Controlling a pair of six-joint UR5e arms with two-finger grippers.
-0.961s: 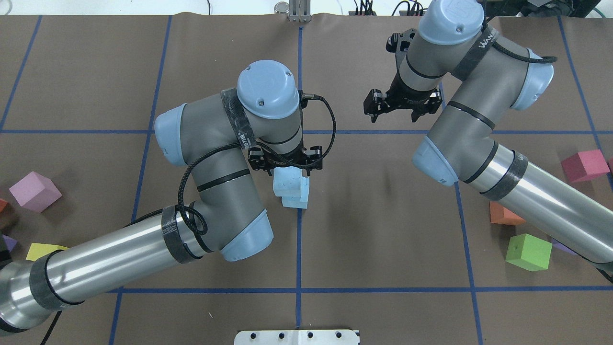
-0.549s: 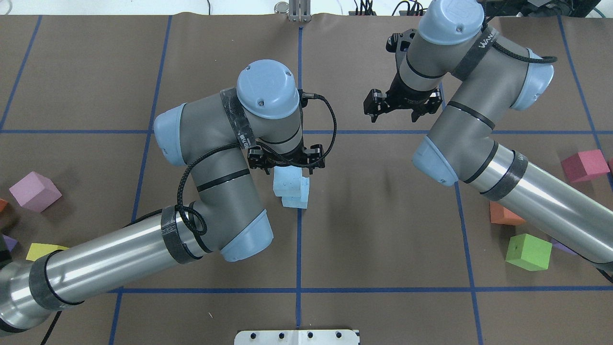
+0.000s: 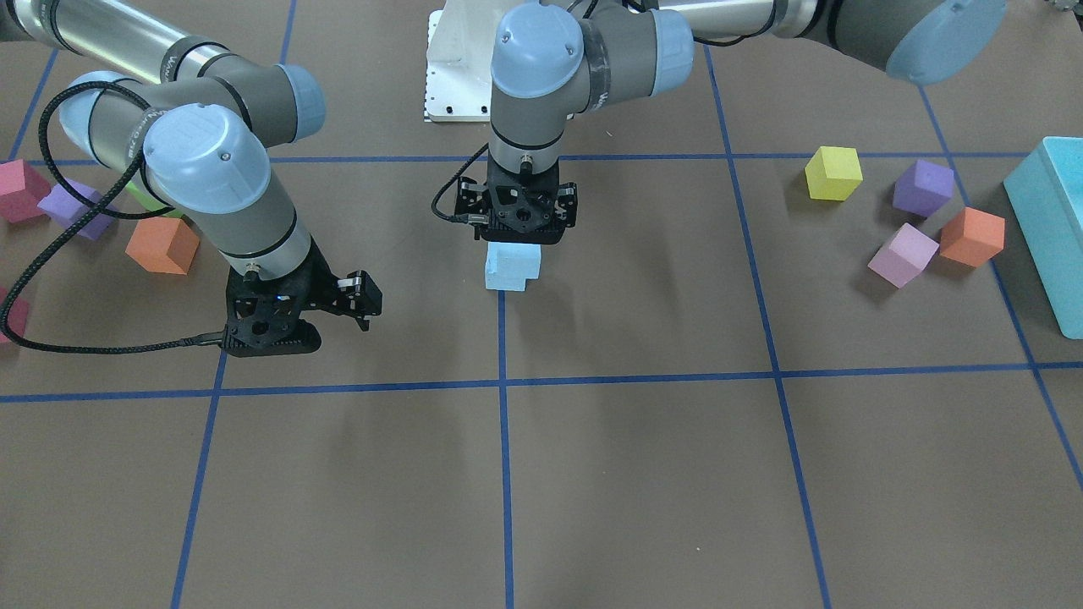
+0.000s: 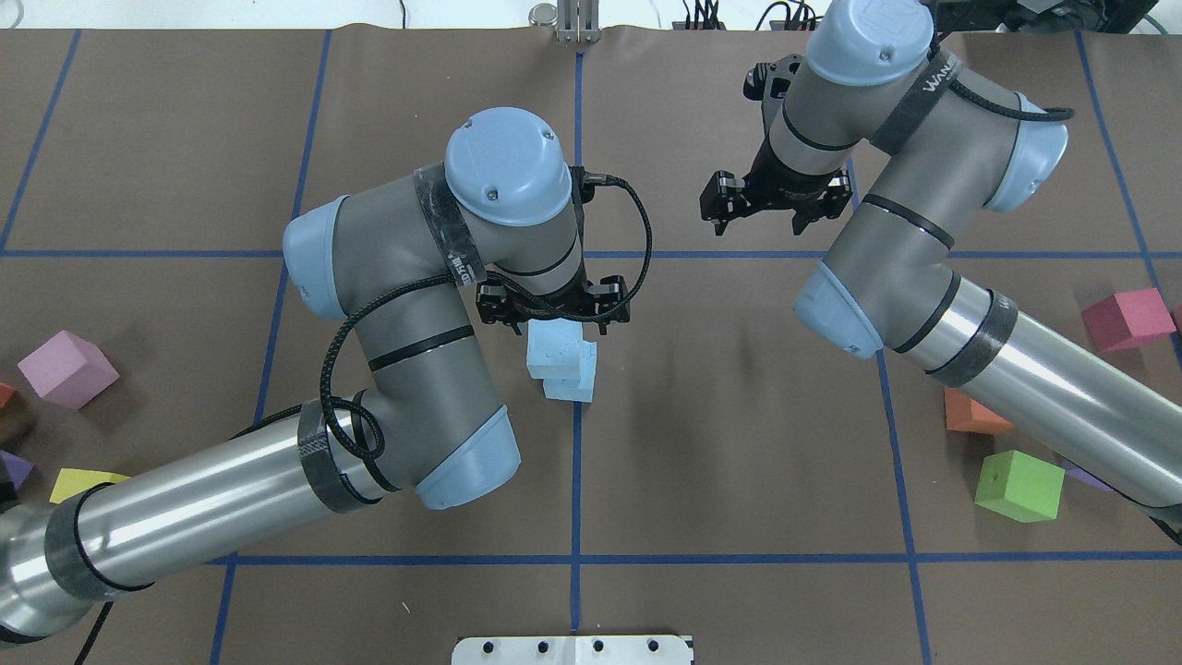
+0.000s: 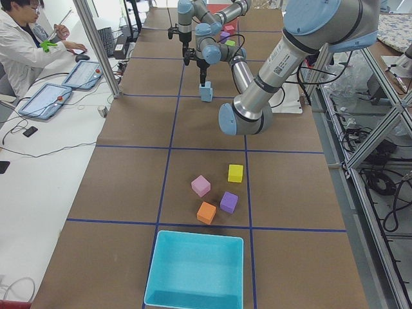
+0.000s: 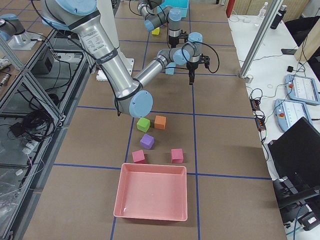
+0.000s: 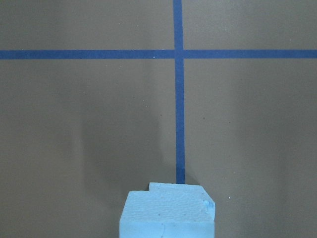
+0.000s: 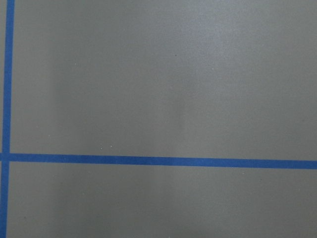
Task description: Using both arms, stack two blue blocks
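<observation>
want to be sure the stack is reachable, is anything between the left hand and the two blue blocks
Nothing visible. The left hand hangs directly above the upper blue block, which sits offset on the lower blue block.

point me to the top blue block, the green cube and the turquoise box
top blue block [image 4: 552, 349], overhead view, its top face
green cube [image 4: 1016, 475], overhead view, its top face
turquoise box [image 5: 195, 267], left side view, its bare floor

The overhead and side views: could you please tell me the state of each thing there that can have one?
Upper blue block: stacked on the lower, offset.
Lower blue block: bottom of stack.
Left gripper: over the stack; cannot tell.
Right gripper: open, empty.
Turquoise box: empty.
Pink tray: empty.
</observation>
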